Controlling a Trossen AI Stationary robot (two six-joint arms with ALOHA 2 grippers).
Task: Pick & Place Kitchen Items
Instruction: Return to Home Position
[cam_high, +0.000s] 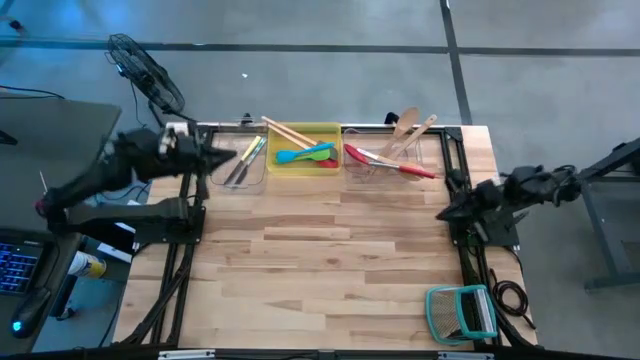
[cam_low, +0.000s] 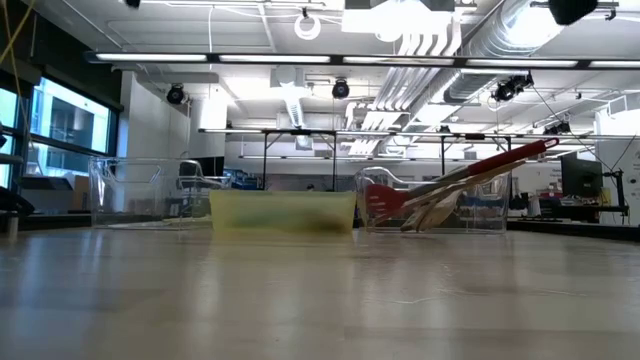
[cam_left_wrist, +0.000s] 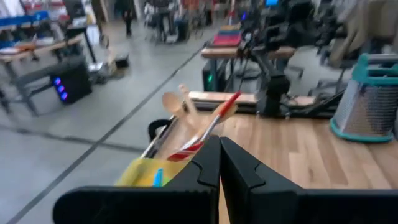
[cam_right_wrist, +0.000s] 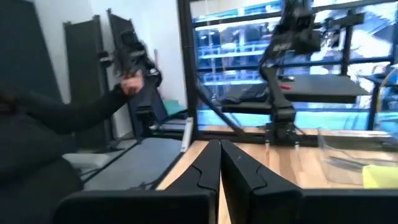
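Note:
The kitchen items lie in three bins along the table's far edge. Metal cutlery (cam_high: 244, 160) rests in the left clear bin (cam_high: 240, 172). Wooden sticks, a blue spatula (cam_high: 300, 155) and a green one lie in the yellow bin (cam_high: 303, 130). Wooden spoons (cam_high: 408, 128) and a red spatula (cam_high: 385, 162) lean out of the right clear bin (cam_low: 430, 205). My left gripper (cam_left_wrist: 220, 142) is shut and empty, pointing level toward the left clear bin from the table's left side. My right gripper (cam_right_wrist: 220, 144) is shut and empty at the table's right edge (cam_high: 447, 212).
A teal-trimmed metal box grater stands at the near right corner. The wooden tabletop (cam_high: 320, 260) spreads between the arms. A fan (cam_high: 148, 70) and a laptop (cam_high: 15, 265) sit off the left side. A person's dark sleeve and hand (cam_right_wrist: 127, 84) show beyond the table.

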